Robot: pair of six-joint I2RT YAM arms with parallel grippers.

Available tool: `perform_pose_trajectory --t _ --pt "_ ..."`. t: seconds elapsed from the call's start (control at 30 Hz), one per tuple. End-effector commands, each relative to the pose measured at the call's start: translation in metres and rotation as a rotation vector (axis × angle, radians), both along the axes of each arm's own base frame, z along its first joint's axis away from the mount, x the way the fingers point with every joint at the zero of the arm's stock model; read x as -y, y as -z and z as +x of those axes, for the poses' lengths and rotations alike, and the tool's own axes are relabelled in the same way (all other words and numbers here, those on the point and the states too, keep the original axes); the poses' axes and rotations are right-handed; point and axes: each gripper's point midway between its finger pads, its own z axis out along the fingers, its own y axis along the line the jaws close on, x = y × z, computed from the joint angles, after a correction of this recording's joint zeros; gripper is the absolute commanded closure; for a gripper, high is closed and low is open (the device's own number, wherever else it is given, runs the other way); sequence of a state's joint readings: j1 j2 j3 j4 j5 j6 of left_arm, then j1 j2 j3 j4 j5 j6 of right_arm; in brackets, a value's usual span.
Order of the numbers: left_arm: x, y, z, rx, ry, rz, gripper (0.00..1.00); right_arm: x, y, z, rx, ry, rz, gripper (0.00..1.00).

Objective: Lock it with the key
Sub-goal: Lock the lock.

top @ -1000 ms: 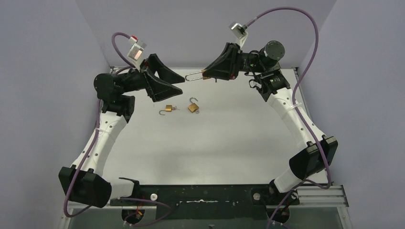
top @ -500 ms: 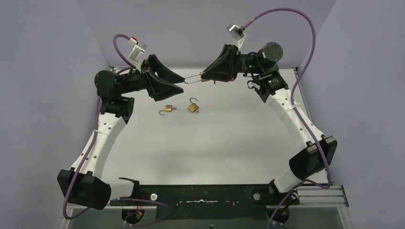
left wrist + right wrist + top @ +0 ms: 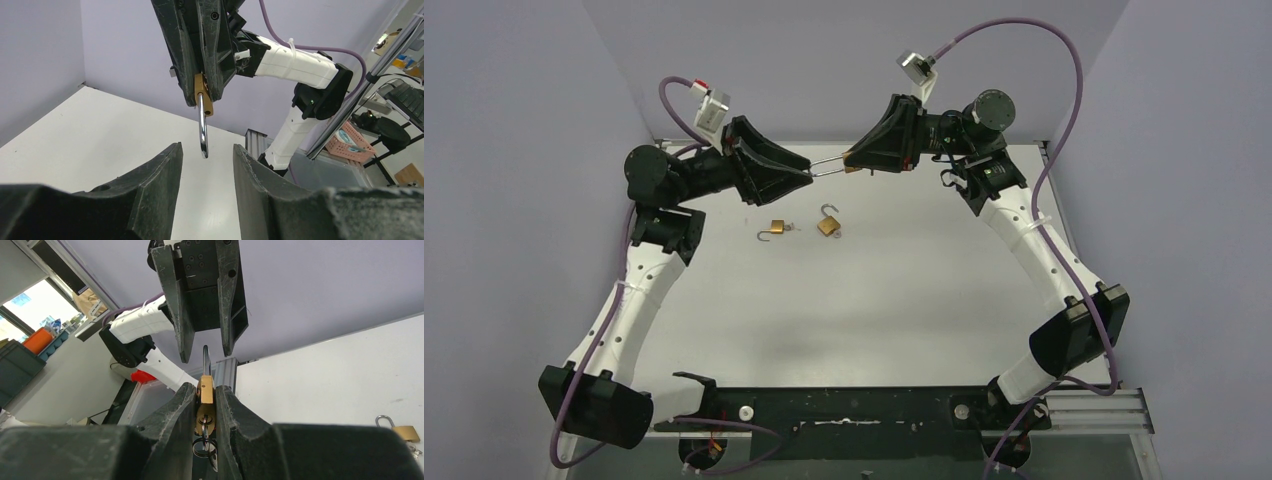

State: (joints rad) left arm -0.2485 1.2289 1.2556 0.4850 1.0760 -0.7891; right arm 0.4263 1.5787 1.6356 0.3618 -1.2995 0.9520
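Observation:
A brass padlock (image 3: 205,392) is held in the air above the table's far side, with my right gripper (image 3: 205,387) shut on its body. A key (image 3: 205,432) with a ring sits in its bottom end, between the right fingers. The long silver shackle (image 3: 202,130) points at my left gripper (image 3: 206,147). Its tip hangs between the left jaws, which stand open with a gap on both sides. In the top view the left gripper (image 3: 809,172) and right gripper (image 3: 852,160) meet tip to tip around the padlock (image 3: 855,160).
Two more small brass padlocks (image 3: 774,229) (image 3: 829,222) lie on the white table (image 3: 874,300) below the grippers, both with open shackles. One padlock (image 3: 400,430) shows at the right wrist view's lower right. Purple walls close in the back and sides.
My left gripper has moved only slightly, and the jaws have narrowed. The right gripper shifted slightly left with the padlock.

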Motion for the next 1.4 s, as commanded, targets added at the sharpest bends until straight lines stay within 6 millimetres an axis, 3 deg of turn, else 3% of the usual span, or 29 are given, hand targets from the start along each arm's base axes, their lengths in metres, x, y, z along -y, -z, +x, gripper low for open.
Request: perform_pose_trajectory --t 0.0,0.13,0.3,0.33,0.57,0.87,1.37 --pt "0.002 -0.021 -0.008 0.078 -0.002 -0.028 0.62 0.005 -0.020 -0.015 0.085 -0.007 0.042 1.00" --pt "0.003 -0.023 -0.007 0.081 -0.003 -0.032 0.67 0.004 -0.019 -0.016 0.083 -0.009 0.041 1.00" --pt "0.007 -0.025 -0.009 0.087 0.008 -0.034 0.90 0.002 -0.017 -0.016 0.077 -0.013 0.040 1.00" --pt "0.008 -0.025 -0.010 0.087 0.014 -0.036 1.00 0.001 -0.016 -0.016 0.077 -0.013 0.039 1.00" --pt "0.015 -0.028 -0.018 0.085 0.064 -0.047 1.00 -0.001 -0.017 -0.013 0.078 -0.006 0.039 1.00" --pt "0.023 -0.031 -0.020 0.062 0.094 -0.057 1.00 -0.008 -0.002 -0.006 0.108 0.072 -0.037 1.00" --pt "0.038 -0.039 -0.028 0.029 0.159 -0.115 1.00 -0.011 -0.002 0.000 0.152 0.157 -0.045 1.00"
